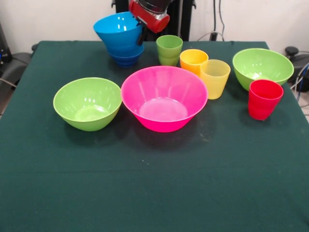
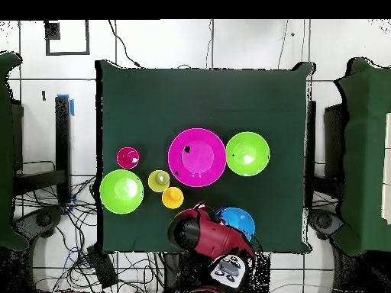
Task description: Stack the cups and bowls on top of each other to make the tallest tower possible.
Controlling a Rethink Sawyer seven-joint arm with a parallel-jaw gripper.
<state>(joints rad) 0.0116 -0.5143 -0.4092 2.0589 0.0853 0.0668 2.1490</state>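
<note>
My gripper (image 1: pixel 139 33) is shut on the right rim of the medium bright blue bowl (image 1: pixel 117 29), which sits tilted on top of the tower (image 1: pixel 126 54) of smaller blue bowls at the table's far side. The green cup (image 1: pixel 169 49) stands just right of the tower. The orange cup (image 1: pixel 193 60) and pale yellow cup (image 1: pixel 215 77) touch each other. The red cup (image 1: pixel 263 98) stands in front of a lime green bowl (image 1: pixel 262 66). The large pink bowl (image 1: pixel 163 97) and the other lime green bowl (image 1: pixel 88 103) sit mid-table. In the overhead view the arm (image 2: pixel 210 236) hides the green cup.
The green table cloth (image 1: pixel 154 183) reaches the near edge in the front view. In the overhead view the blue bowl (image 2: pixel 237 221) sits close to the table's edge on the robot's side. Cables lie on the floor (image 2: pixel 69 229) beside the table.
</note>
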